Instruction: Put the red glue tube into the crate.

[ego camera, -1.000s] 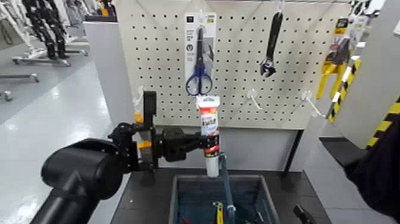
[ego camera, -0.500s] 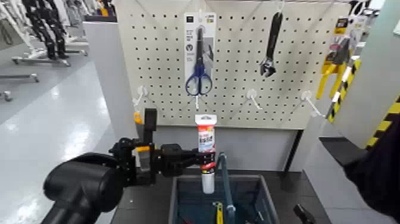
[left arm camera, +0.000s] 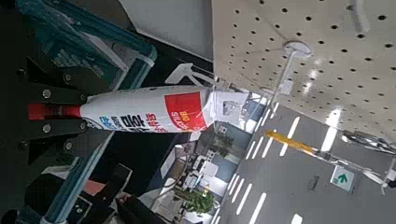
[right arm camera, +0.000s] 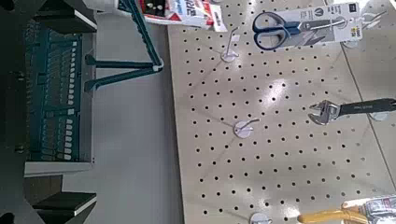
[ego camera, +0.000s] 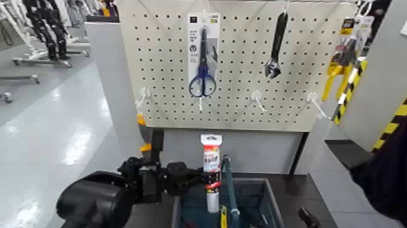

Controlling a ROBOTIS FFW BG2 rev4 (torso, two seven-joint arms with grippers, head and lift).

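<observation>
The left arm reaches in level beside the crate, its left gripper clamped on the red glue tube around the tube's lower half. The tube stands upright over the crate's near-left part, white top panel uppermost, its white lower end dipping below the crate's rim, just beside the arched handle. The right gripper sits off the crate's other side; its fingers stand open.

The red glue tube is held upright above the crate beside a pegboard.
</observation>
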